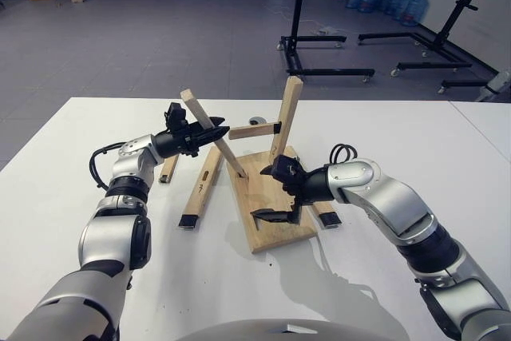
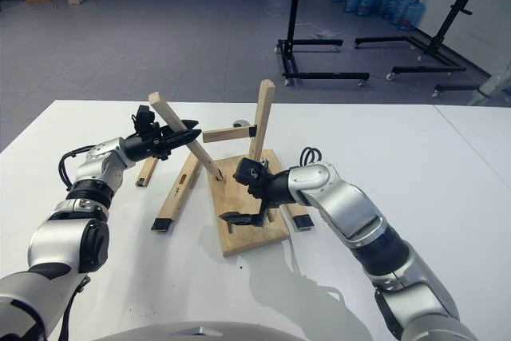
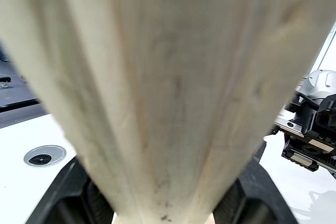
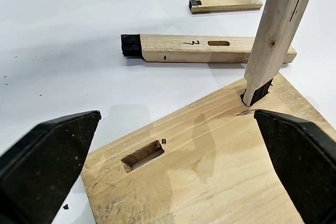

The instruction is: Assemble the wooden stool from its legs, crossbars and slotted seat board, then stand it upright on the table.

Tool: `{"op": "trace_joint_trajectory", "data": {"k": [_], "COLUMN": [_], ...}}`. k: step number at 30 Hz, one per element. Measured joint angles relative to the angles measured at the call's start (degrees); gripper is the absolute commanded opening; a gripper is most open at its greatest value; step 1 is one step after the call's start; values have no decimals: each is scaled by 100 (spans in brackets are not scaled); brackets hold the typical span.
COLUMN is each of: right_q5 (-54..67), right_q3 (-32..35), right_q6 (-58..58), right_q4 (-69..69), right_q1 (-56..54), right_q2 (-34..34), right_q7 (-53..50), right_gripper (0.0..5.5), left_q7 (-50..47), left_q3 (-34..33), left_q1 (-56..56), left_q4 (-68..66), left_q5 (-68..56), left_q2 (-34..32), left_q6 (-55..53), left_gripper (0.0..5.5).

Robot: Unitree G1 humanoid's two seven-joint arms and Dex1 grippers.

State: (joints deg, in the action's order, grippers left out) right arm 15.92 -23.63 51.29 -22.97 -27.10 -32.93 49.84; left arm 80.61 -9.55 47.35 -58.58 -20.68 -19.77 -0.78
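"Holding anything, is the left gripper (image 1: pixel 206 135)?"

"Yes, it's clamped on a tilted leg (image 1: pixel 232 162). That leg's dark lower end sits in a slot on the far left of the seat board (image 1: pixel 267 235), which lies flat on the white table (image 1: pixel 72 141)."

"And the right gripper (image 1: pixel 278 192)?"

"Its fingers are spread wide with nothing between them, over the board."

"What about the other parts?"

"A second leg (image 1: pixel 289 109) stands at the board's far edge, with a crossbar (image 1: pixel 251 130) jutting left from it. A loose leg (image 1: pixel 204 185) and a shorter piece (image 1: pixel 168 169) lie left of the board. The near-left slot (image 4: pixel 142 156) is open."
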Motion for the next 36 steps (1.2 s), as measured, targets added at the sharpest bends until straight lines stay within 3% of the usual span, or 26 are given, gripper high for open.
{"op": "trace_joint_trajectory", "data": {"k": [36], "right_q5": [42], "right_q3": [-20], "right_q6": [-1], "right_q4": [0], "right_q1": [0], "right_q2": [25], "right_q7": [-98], "right_gripper": [540], "left_q7": [124], "left_q3": [-60], "left_q1": [186], "left_q4": [-139], "left_q5": [80], "left_q2": [-52], "left_q6": [-1], "left_gripper": [201]}}
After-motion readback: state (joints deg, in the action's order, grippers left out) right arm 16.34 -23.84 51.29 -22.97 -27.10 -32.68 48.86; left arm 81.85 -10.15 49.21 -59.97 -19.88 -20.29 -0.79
